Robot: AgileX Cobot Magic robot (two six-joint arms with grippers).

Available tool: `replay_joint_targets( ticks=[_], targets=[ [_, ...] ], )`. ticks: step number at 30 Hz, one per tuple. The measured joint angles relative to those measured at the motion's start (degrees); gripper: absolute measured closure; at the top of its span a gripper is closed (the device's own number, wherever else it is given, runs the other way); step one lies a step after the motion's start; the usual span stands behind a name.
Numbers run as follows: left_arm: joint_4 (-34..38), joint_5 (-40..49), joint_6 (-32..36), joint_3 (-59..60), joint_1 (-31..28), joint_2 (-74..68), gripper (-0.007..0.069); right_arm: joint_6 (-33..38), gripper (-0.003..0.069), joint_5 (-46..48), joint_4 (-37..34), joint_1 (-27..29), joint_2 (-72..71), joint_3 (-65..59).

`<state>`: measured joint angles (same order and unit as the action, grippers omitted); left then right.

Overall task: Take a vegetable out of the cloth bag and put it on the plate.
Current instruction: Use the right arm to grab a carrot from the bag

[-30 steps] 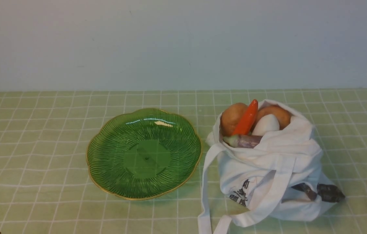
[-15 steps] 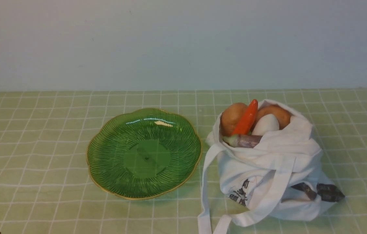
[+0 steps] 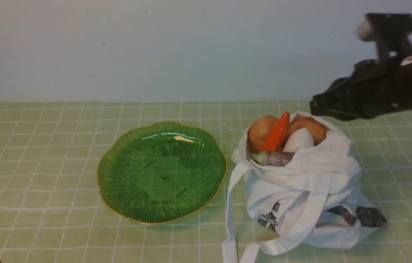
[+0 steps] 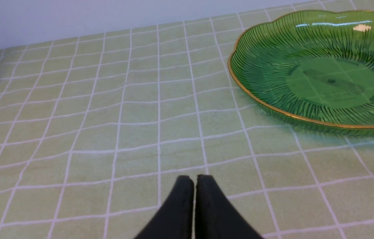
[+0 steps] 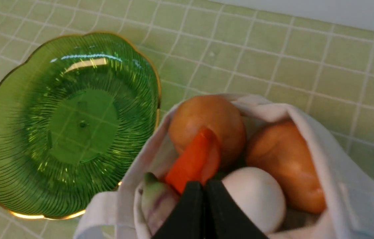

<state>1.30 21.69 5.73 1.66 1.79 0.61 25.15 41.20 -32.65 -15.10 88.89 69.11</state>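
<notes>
My right arm has swung in above the cloth bag. It slumps open beside the bare plate, leaving the carrot sticking up between potatoes, handy for me. The right gripper hovers over it, tips pressed together; the left gripper is shut too, idle over bare table.

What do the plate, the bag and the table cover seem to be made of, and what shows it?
The plate: probably glass, possibly clear plastic; glossy translucent green, grid lines show through its middle. The cloth bag: soft matte white fabric; it slumps and creases. The table cover: matte, slightly rippled, likely cloth, though vinyl is possible.
</notes>
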Motion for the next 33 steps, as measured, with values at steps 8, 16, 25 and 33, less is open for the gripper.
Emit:
replay_joint_targets(
  ticks=[8, 16, 25, 33],
  targets=[
    [0.0, 0.0, 0.0, 0.0, 0.0, 0.0, 0.0629, -0.95, 0.0468, -2.55, 2.19, -2.82, 6.59, 4.45],
    [0.0, 0.0, 0.0, 0.0, 0.0, 0.0, 0.0629, -1.0, 0.0239, -6.0, 3.45, -2.86, 8.95, 4.74],
    [0.0, 0.0, 0.0, 0.0, 0.0, 0.0, 0.0629, -1.12, 0.0483, -2.71, 3.45, -2.88, 9.88, 4.74],
    [0.0, 0.0, 0.0, 0.0, 0.0, 0.0, 0.0629, -1.15, 0.0547, -0.26, 4.12, -2.88, 7.08, 4.74]
  ],
)
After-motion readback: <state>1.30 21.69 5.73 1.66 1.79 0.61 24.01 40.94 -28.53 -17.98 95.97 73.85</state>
